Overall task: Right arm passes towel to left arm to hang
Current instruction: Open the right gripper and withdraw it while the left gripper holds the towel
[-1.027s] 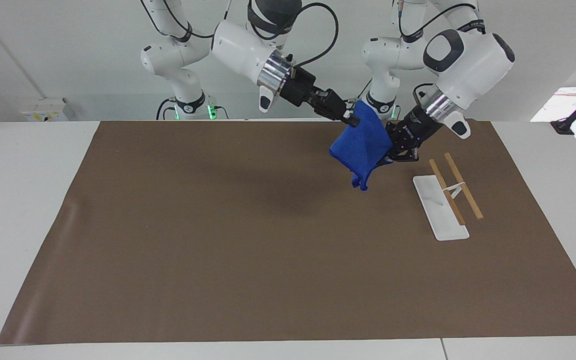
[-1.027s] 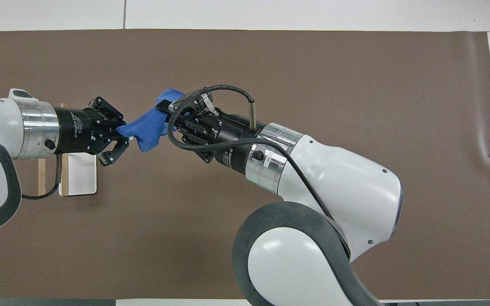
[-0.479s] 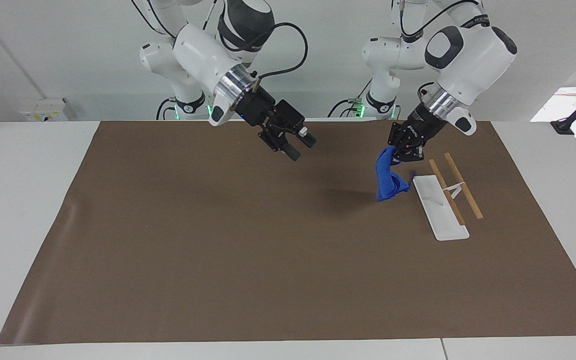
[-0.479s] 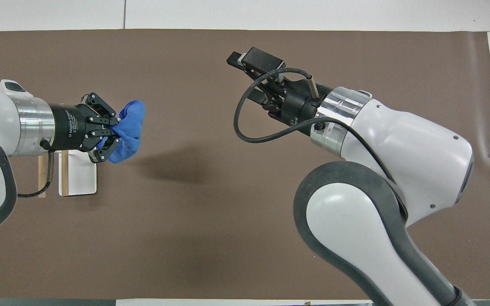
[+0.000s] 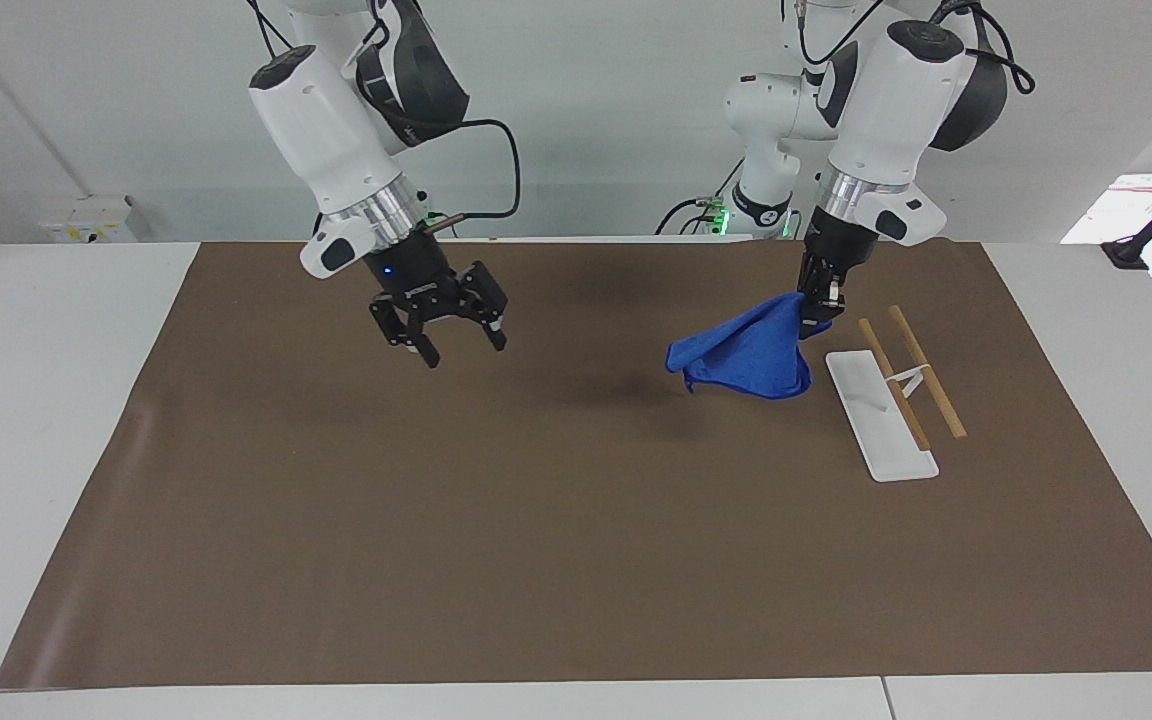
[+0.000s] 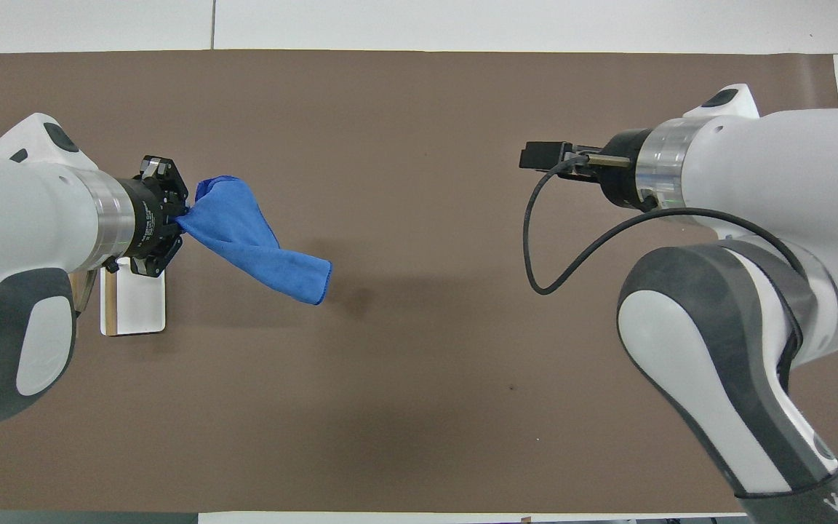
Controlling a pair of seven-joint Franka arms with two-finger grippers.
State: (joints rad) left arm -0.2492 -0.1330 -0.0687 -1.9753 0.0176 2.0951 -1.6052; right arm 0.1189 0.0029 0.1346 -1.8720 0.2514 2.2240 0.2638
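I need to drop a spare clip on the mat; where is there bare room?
The brown mat lies bare between the open right gripper and the towel hanging from the left gripper. It is crowded by the white rack.

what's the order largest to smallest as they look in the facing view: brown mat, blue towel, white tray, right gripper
1. Brown mat, by far.
2. Blue towel, hanging from the left gripper.
3. White tray and right gripper look alike in extent; the raised gripper makes ranking them unsure.
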